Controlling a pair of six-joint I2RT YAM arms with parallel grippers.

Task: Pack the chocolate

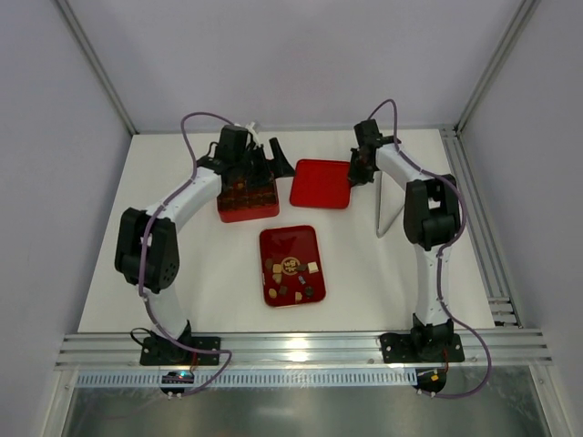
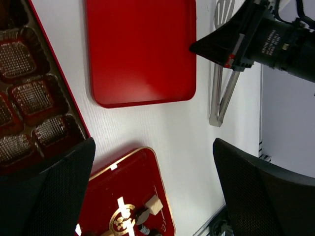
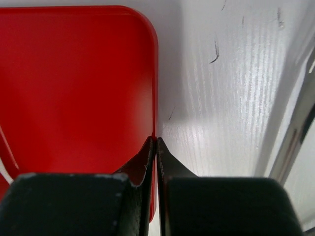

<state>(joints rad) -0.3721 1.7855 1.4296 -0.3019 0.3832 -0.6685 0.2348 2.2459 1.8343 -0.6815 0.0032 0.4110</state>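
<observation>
Here the right hand [image 3: 156, 142] was closed, pinching the right rim of the flat red lid [image 3: 74, 88], upper centre of the top view, probably to shift it. The left hand [image 2: 153, 143] hung wide open over the compartmented box [image 1: 246, 205], upper left, ready for picking; the chocolate [image 1: 278, 270] lay on the tray [image 1: 273, 238] mid-frame, unpacked

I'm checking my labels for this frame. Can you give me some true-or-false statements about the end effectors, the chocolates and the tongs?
1. The left end effector is open. True.
2. The right end effector is wide open. False: it is shut, with its tips at the edge of the flat red lid.
3. The chocolates lie on the gold-rimmed red tray. True.
4. The metal tongs lie on top of the flat red lid. False: they lie on the table, beside the lid.
</observation>
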